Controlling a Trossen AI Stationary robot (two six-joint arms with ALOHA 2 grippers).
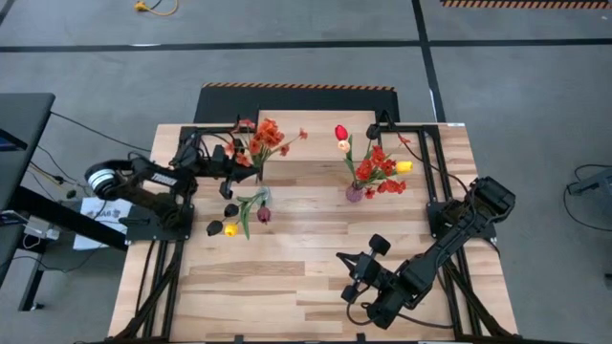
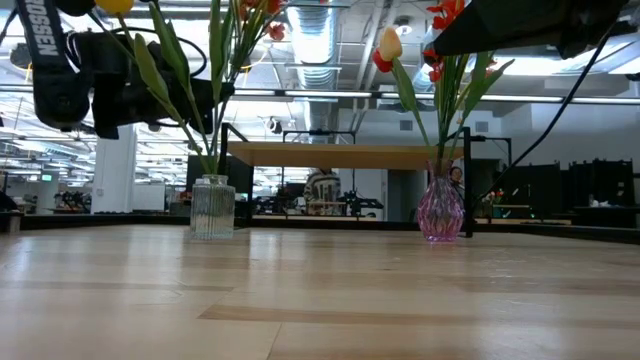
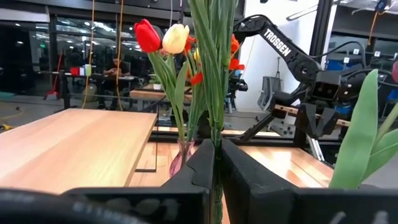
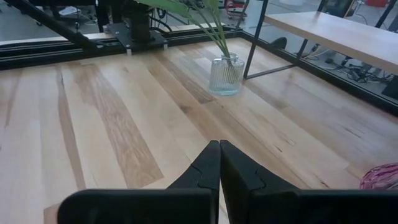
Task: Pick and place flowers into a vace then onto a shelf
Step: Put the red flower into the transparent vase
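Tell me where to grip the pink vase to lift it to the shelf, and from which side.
Probably the narrow neck of the pink vase, just above its round belly: the belly looks too wide and curved for the fingers, and the stems fan out higher up. Come in level from the open table side with the right gripper, which is shut now, since the shelf stands behind it.

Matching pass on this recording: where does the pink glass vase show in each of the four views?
High view: pink vase right of centre, in front of the shelf.
Low view: right of centre on the table, tulips rising from it.
Left wrist view: partly hidden behind the left gripper, low at centre.
Right wrist view: only an edge, bottom right corner.
Shared landmark: the shelf, behind or beside the vase in all views.
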